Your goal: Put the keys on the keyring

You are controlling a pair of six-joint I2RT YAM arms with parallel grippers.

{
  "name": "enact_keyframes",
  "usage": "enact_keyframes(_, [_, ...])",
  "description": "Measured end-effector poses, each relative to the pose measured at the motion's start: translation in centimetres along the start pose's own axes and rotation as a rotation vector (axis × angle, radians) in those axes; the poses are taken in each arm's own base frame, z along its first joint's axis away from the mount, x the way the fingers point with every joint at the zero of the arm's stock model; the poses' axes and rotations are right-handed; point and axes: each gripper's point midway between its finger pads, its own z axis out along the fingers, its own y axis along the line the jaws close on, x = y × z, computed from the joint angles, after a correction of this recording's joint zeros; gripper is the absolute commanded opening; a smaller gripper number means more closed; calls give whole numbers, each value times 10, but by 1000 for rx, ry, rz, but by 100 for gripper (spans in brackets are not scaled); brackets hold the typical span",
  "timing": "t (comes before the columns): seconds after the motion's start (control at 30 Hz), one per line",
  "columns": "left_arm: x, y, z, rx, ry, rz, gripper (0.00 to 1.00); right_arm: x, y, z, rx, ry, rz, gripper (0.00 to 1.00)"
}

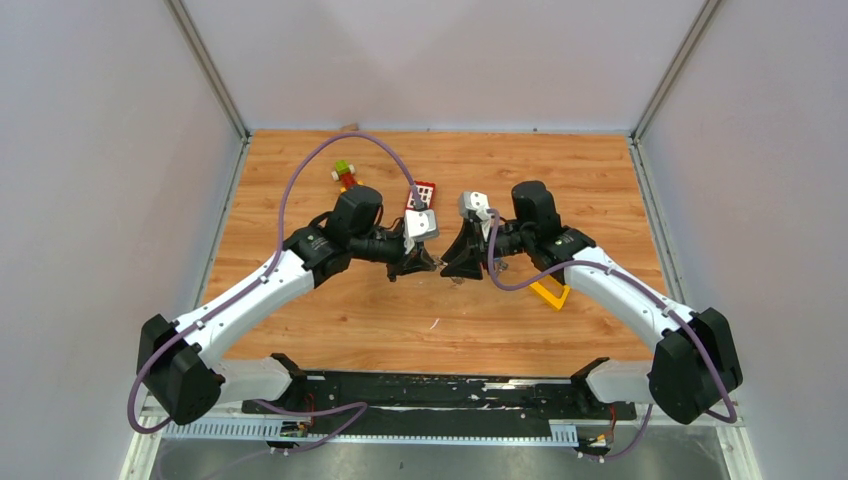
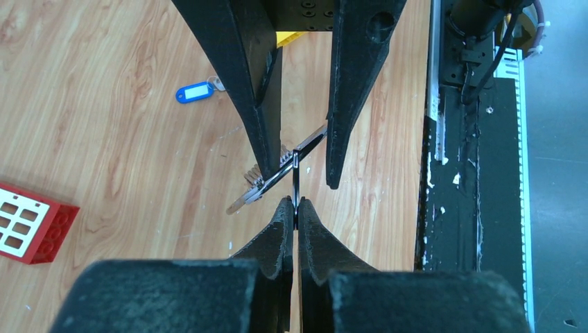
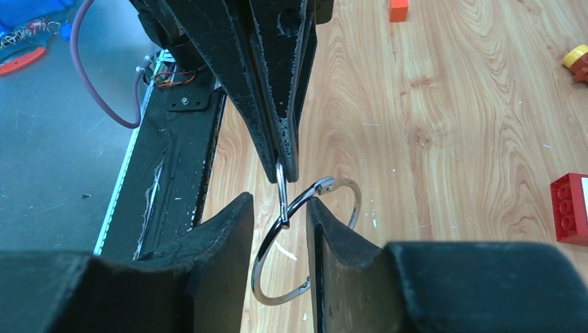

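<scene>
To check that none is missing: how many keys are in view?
2 clearly. One key, edge-on, is pinched in the left gripper at the keyring; the blue-tagged key lies on the table. A toothed silver piece by the keyring may be a third.

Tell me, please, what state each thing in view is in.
left end effector: shut on a key
key: held edge-on, head at the keyring's wire
right end effector: partly open around the keyring
keyring: held above the table
blue-tagged key: lying loose on the table
red brick: lying flat
yellow triangular block: lying flat, partly hidden by the right arm
</scene>
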Motion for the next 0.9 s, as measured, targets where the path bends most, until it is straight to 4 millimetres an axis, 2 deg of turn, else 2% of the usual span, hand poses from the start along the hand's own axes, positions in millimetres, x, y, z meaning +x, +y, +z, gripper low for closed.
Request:
enact_keyframes(0.3, [0, -1, 0, 4, -1, -5, 0, 1, -2, 2, 20, 10, -3, 17])
enact_keyframes(0.5, [3, 0, 1, -1, 3, -10, 0, 3, -9, 3, 52, 22, 4, 0])
enact_keyframes(0.67, [4, 2, 2, -10, 1, -6, 0, 4, -12, 3, 70, 27, 18, 0])
enact_keyframes(0.7, [4, 2, 2, -12, 2, -6, 2, 4, -12, 3, 73, 27, 18, 0])
enact_keyframes(0.9, [4, 3, 1, -17, -1, 12, 29, 4, -13, 3, 80, 28, 21, 0])
